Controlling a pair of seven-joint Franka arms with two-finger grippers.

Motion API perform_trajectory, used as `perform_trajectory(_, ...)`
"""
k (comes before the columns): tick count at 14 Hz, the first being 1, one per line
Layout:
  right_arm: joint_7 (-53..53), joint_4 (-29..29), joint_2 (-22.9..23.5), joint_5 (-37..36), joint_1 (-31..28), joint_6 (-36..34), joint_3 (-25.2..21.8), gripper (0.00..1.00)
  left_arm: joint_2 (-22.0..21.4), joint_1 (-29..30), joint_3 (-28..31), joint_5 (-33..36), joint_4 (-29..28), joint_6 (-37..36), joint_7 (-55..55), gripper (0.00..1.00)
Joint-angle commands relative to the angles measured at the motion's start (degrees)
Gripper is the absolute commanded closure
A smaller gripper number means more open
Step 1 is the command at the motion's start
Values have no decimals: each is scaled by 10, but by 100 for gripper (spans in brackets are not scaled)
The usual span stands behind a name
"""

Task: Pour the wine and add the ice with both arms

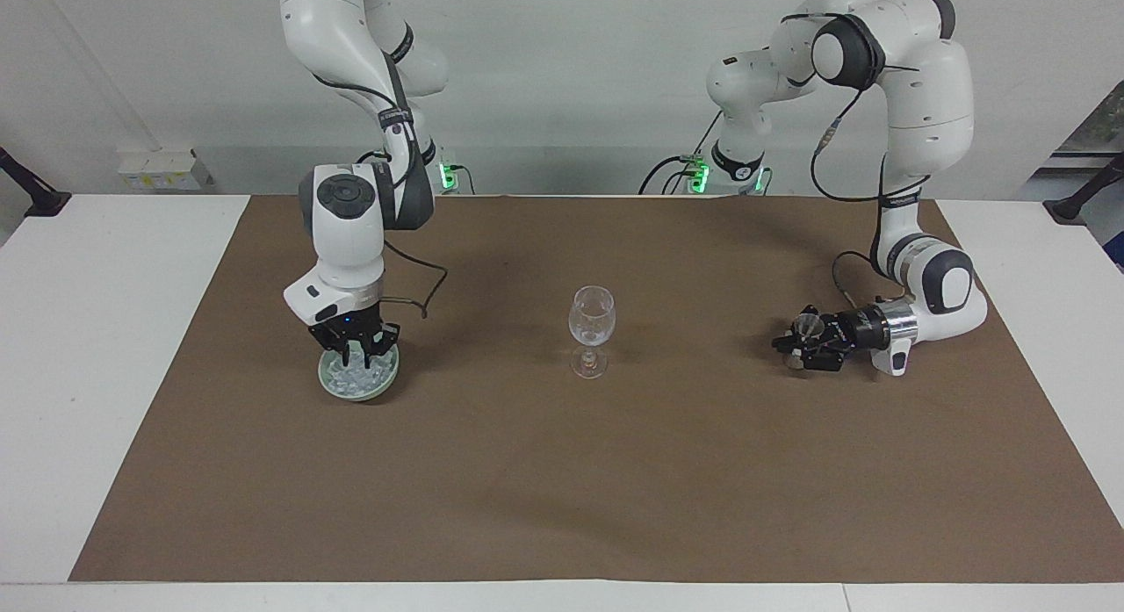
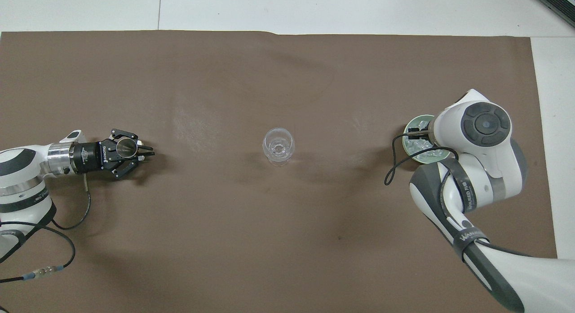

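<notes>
Right gripper points down into the green bowl of ice at the right arm's end of the mat, fingers part open; whether a cube is pinched cannot be told. Wine glass stands upright mid-mat. Left gripper, low over the left arm's end, lies sideways, nearly shut and empty.

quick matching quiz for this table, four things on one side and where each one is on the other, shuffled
Things:
1. wine glass
2. pale green bowl
3. left hand
4. right hand

Places:
a. down at the bowl, over the ice
b. upright at the middle of the brown mat
c. low over the mat, toward the left arm's end
d. on the mat, toward the right arm's end

Pairs: 1-b, 2-d, 3-c, 4-a
</notes>
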Motion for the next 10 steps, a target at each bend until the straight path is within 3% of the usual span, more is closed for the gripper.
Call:
perform_trajectory(1,20,8,-4,-18,-4,-15,7,100,-2,1,4,-9,-6,-12,9,76)
perform_trajectory(2,19,14,-4,-18,-4,-22,8,100,-2,2,4,-9,-6,-12,9,68)
perform_trajectory(4,21,23,-4,-16,-4,-35,20,100,-3,2,4,-9,-4,-12,5,15)
perform_trajectory(10,47,65,-8,-8,-5,-86,46,100,-4,3,14,-4,-1,-19,2,2)
